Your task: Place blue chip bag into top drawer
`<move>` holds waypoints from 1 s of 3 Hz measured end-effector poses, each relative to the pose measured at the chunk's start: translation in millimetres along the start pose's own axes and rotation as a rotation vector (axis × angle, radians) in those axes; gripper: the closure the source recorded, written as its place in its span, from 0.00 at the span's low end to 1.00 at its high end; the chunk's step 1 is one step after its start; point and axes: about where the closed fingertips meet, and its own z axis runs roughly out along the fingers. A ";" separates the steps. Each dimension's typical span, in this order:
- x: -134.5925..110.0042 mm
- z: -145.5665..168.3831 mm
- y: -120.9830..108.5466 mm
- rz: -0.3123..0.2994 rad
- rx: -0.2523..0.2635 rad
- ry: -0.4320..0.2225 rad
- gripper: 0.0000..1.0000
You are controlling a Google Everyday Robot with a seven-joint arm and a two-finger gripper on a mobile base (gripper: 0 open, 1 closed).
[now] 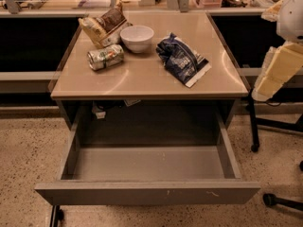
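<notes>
The blue chip bag (182, 60) lies crumpled on the right half of the tan table top (142, 79), its white bottom edge pointing to the front right. The top drawer (147, 192) is pulled out wide below the table top, and its grey floor (149, 163) is bare. My gripper (273, 73) hangs at the right edge of the view, beside the table's right side, to the right of the bag and apart from it. It holds nothing that I can see.
A white bowl (137, 38), a tan-and-brown snack bag (102, 26) and a can on its side (105, 57) sit on the table's back left. Chair legs and castors (270, 200) stand on the floor at right. A counter runs behind the table.
</notes>
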 end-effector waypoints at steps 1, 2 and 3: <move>0.0 0.1 -0.1 0.000 0.000 0.000 0.00; 7.8 16.1 -18.2 0.048 0.007 -0.061 0.00; 13.3 47.3 -61.6 0.119 0.019 -0.145 0.00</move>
